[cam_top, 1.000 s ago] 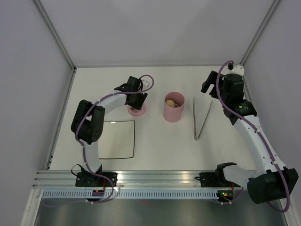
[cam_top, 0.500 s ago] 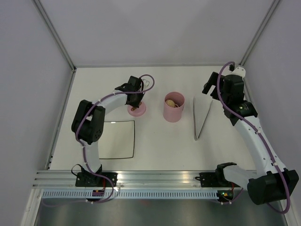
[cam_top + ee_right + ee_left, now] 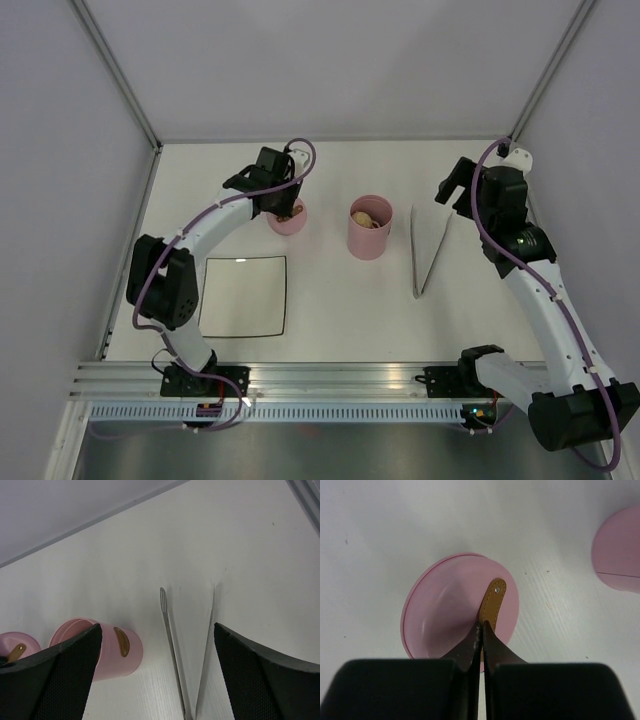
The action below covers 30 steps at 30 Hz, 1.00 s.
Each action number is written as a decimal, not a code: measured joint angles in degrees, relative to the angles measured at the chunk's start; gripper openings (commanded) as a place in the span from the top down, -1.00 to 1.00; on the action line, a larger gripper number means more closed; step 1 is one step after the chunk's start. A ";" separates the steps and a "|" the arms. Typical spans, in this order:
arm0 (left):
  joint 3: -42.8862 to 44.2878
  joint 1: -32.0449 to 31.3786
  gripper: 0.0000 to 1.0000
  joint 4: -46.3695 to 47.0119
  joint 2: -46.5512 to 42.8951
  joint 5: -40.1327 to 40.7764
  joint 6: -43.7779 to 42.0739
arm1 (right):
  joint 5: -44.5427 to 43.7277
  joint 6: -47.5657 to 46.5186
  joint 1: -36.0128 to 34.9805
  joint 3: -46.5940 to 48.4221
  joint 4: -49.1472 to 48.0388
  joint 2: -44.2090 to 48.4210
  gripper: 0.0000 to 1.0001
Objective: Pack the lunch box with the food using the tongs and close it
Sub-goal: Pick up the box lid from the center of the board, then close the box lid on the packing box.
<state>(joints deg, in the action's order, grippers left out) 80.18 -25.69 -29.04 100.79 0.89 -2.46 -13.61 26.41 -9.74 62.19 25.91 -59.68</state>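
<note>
The pink lunch box [image 3: 369, 230] stands upright in the middle of the table, and beige food [image 3: 366, 218] shows inside it. To its left is the round pink lid [image 3: 292, 222]. My left gripper [image 3: 283, 208] is shut on the lid's brown strip handle [image 3: 493, 600], and in the left wrist view the fingertips [image 3: 476, 639] pinch the strap over the lid [image 3: 445, 615]. The lid is off the table. The silver tongs [image 3: 428, 250] lie in a narrow V to the right of the box. My right gripper [image 3: 157, 627] hangs open above the tongs [image 3: 170, 640], holding nothing.
A flat white square plate [image 3: 243, 296] lies at the front left. The lunch box [image 3: 122, 652] and the lid [image 3: 17, 644] show at the left of the right wrist view. Grey walls close in the table's back and sides.
My left gripper has shut on the lid's strap, and the lid has come up off the table. The left arm's elbow has swung out to the left. The right gripper has drifted a little to the right.
</note>
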 measured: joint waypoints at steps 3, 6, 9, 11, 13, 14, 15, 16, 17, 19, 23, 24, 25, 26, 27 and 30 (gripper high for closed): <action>0.17 0.00 0.95 -1.75 -2.75 -2.80 2.91 | -0.28 0.00 0.00 -0.02 0.39 0.28 -0.96; 1.62 0.00 0.95 -3.34 -5.33 -5.81 6.29 | -0.31 0.04 0.00 -0.02 0.85 0.28 -0.96; 5.49 0.00 0.95 -4.26 -6.91 -10.12 10.69 | -0.46 0.39 0.00 -0.02 1.20 0.28 -0.96; 8.63 -0.13 0.95 -4.15 -7.54 -12.52 13.40 | -0.50 0.50 0.02 -0.02 1.60 0.28 -0.96; 11.54 -0.31 0.95 -4.17 -7.91 -14.67 15.45 | -0.61 0.66 0.11 -0.02 2.08 0.28 -0.96; 13.05 -0.52 0.95 -4.07 -7.96 -15.82 16.44 | -0.74 0.74 0.24 -0.02 2.29 0.28 -0.96; 14.47 -0.83 0.95 -3.93 -8.00 -16.87 17.35 | -0.96 0.83 0.37 -0.02 2.47 0.28 -0.96; 15.65 -1.22 0.95 -3.80 -8.02 -17.90 18.16 | -1.20 0.85 0.52 -0.02 2.69 0.31 -0.96; 16.48 -1.68 0.95 -3.78 -8.02 -18.62 18.75 | -1.46 0.87 0.68 -0.02 2.93 0.37 -0.96; 17.92 -3.19 0.95 -3.58 -7.91 -20.39 20.06 | -1.88 1.03 1.03 -0.02 3.61 0.57 -0.96; 20.48 -7.23 0.95 -3.15 -5.70 -22.58 21.97 | -2.40 1.31 1.99 -0.04 4.72 1.64 -0.96; 21.35 -8.28 0.95 -2.95 -4.42 -23.10 22.47 | -2.49 1.29 2.29 -0.04 4.90 2.03 -0.96; 22.10 -8.96 0.95 -2.71 -3.32 -23.50 22.84 | -2.69 1.29 2.62 -0.04 5.03 2.45 -0.96; 22.91 -9.88 0.95 -2.32 -1.77 -23.65 23.50 | -2.78 1.27 2.97 -0.04 5.09 2.82 -0.96; 23.47 -10.69 0.95 -1.86 -0.31 -23.74 24.11 | -2.78 1.25 3.28 -0.04 5.16 3.10 -0.96; 24.35 -12.39 0.95 -1.11 3.82 -23.76 25.64 | -2.73 1.18 3.91 -0.70 5.20 3.69 -0.96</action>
<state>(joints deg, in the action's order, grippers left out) 104.53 -38.09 -30.15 104.62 -22.87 23.18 -16.34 27.59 -5.82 61.49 31.11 -55.99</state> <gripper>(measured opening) 0.028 0.979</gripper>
